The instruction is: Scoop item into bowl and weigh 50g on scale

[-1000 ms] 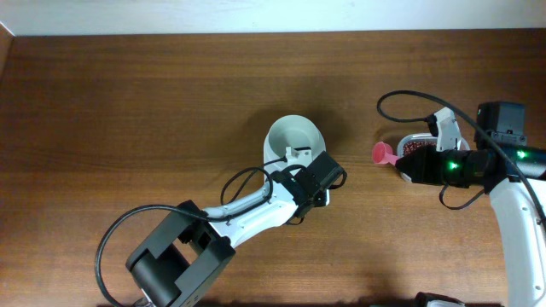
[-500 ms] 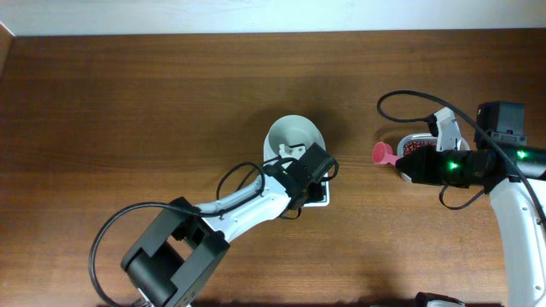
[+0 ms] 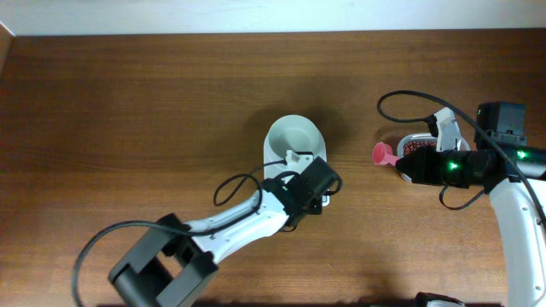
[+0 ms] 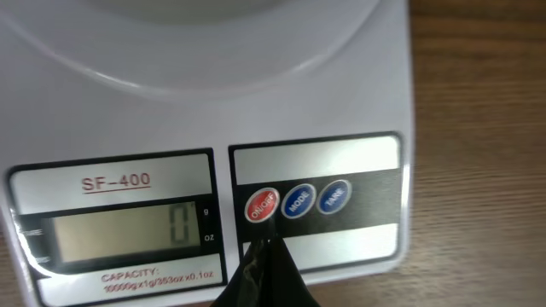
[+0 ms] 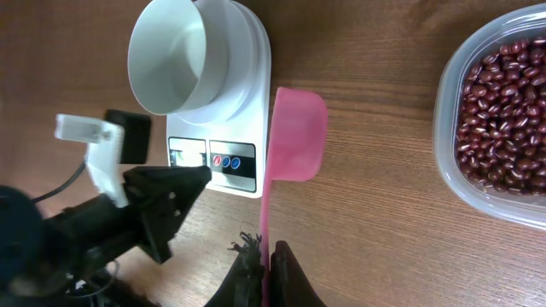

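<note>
From the near left corner of the worktop an arm reaches to the middle; the left gripper (image 4: 264, 271) has its fingers pressed together into one dark tip, just below the red button (image 4: 262, 206) on the scale (image 5: 252, 47); the display (image 4: 119, 228) reads 0; the white bowl (image 5: 213, 60) sits on the scale's platform; further right, a pink scoop (image 5: 294, 136) lies between scale and tub, its handle pinched by the right gripper (image 5: 264, 264); near the right edge, a clear tub (image 5: 444, 94) holds the beans (image 5: 503, 119).
</note>
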You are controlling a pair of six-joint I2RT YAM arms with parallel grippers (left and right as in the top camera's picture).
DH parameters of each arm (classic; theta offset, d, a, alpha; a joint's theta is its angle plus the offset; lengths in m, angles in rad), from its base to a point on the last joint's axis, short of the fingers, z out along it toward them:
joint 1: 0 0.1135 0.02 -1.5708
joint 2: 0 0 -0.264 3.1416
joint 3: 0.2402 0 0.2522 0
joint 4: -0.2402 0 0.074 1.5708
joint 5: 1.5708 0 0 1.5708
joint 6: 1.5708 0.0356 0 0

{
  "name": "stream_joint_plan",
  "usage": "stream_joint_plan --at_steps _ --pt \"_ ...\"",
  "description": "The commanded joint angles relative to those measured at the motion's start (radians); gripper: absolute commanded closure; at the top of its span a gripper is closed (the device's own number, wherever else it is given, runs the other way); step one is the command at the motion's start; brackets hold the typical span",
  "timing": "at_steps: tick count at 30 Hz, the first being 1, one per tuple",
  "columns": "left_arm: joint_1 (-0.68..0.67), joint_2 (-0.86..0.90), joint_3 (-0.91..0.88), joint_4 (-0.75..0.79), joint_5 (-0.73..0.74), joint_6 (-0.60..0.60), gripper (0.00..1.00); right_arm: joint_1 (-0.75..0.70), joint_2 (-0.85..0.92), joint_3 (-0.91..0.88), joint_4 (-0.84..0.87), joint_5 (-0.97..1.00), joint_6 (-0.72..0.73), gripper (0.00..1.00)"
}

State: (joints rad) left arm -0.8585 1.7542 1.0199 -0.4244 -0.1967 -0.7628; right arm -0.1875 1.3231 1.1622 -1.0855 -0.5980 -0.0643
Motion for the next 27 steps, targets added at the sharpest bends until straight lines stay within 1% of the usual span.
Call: stream_joint_plan --at_steps 1,4,6,14,27 --pt "-0.006 0.076 -0.005 0.038 -0.095 0.021 1.0 -0.004 -0.008 0.006 0.0 0.008 -0.008 0.96" --pt "-0.006 0.095 -0.005 0.059 -0.107 0.028 1.0 -0.004 -0.008 0.006 0.0 0.008 -0.007 0.96" --pt "-0.006 0.096 -0.005 0.083 -0.108 0.058 1.0 -0.004 -0.008 0.006 0.001 0.008 -0.008 0.96" --pt "-0.009 0.097 -0.005 0.042 -0.105 0.058 1.0 -0.004 -0.008 0.006 0.0 0.008 -0.008 0.96" --pt "-0.009 0.146 -0.006 0.045 -0.061 0.057 1.0 -0.004 -0.008 0.006 0.0 0.008 -0.008 0.96"
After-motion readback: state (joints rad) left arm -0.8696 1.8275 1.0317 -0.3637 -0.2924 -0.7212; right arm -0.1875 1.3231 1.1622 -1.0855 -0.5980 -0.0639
